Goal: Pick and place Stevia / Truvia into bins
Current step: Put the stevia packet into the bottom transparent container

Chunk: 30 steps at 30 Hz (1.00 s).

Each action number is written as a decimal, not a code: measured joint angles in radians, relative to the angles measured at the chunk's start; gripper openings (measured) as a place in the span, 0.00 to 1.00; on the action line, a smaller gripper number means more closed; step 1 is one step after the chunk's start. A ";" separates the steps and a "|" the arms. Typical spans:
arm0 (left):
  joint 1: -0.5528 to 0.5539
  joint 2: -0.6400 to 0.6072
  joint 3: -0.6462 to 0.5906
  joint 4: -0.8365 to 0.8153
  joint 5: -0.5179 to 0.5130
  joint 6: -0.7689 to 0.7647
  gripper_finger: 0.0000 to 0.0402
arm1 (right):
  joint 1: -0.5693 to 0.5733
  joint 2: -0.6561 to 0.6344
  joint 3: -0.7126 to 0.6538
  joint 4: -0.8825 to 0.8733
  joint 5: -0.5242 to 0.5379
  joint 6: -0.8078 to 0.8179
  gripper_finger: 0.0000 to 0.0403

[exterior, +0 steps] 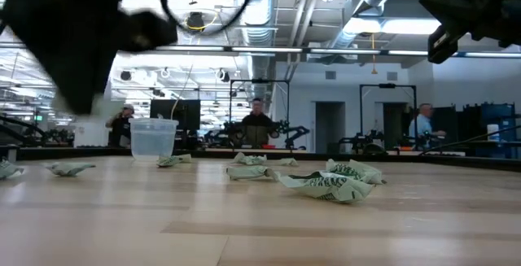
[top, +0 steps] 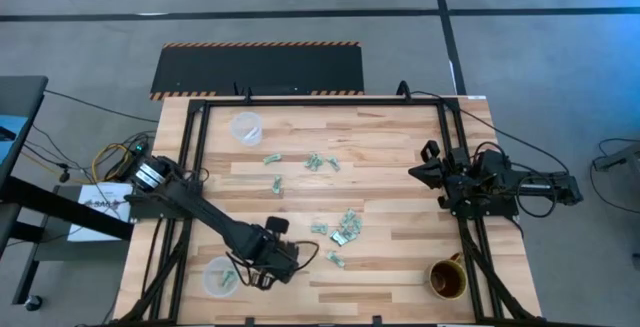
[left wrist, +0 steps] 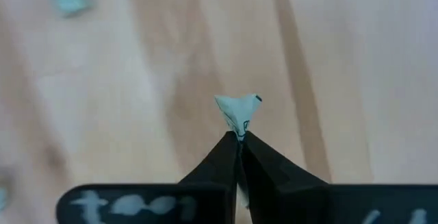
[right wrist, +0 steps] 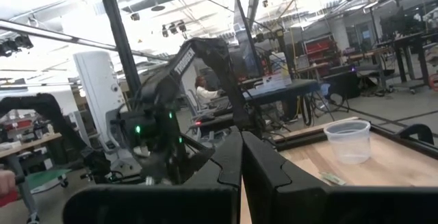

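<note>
Several pale green Stevia packets (top: pixel 345 227) lie scattered flat on the middle of the wooden table; in the low view they show crumpled (exterior: pixel 326 185). One clear bin (top: pixel 220 277) stands at the near left with packets in it, and another (top: pixel 247 127) stands at the far left. My left gripper (top: pixel 272 267) hangs just right of the near bin, pointing down, shut on one packet (left wrist: pixel 239 109). My right gripper (right wrist: pixel 241 157) is shut on nothing, parked at the table's right edge (top: pixel 440 175). My left gripper pinches one Stevia packet between its two fingertips (left wrist: pixel 229 157), coming from above and pointing down. A crumpled end of the packet (left wrist: pixel 241 118) sticks out past the tips. The packet is lifted clear of the table.
A brown mug (top: pixel 447 279) stands at the near right corner. Black frame rails (top: pixel 320 100) run along the table's far, left and right sides. People and other rigs show in the room behind the table (exterior: pixel 256 124).
</note>
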 joint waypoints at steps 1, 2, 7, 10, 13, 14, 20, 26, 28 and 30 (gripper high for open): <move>-0.001 -0.017 0.011 -0.028 -0.018 -0.012 0.00 | 0.000 0.000 0.000 0.000 0.000 0.000 0.00; -0.004 -0.036 0.020 -0.053 -0.038 -0.026 0.00 | 0.000 0.000 0.000 0.000 0.000 0.000 0.00; -0.042 -0.157 0.033 -0.168 -0.141 -0.137 0.00 | 0.000 0.000 0.000 0.000 0.000 0.000 0.00; -0.086 -0.239 0.030 -0.222 -0.183 -0.234 0.00 | 0.000 0.000 0.000 0.000 0.000 0.000 0.00; -0.136 -0.314 0.020 -0.253 -0.195 -0.338 0.00 | 0.000 0.000 0.000 0.000 0.000 0.000 0.00; -0.156 -0.334 0.014 -0.252 -0.195 -0.374 0.00 | 0.000 0.000 0.000 0.000 0.000 0.000 0.00; -0.273 -0.392 0.008 -0.287 -0.194 -0.538 0.00 | 0.000 0.000 0.000 -0.001 0.000 0.000 0.00; -0.367 -0.369 0.008 -0.311 -0.170 -0.698 0.00 | 0.000 0.000 0.000 -0.001 0.000 0.000 0.00; -0.396 -0.360 0.008 -0.313 -0.167 -0.744 0.00 | 0.000 0.000 0.000 -0.001 0.000 0.000 0.00; -0.417 -0.350 0.008 -0.312 -0.167 -0.789 0.00 | 0.000 0.000 0.000 -0.001 0.000 0.000 0.00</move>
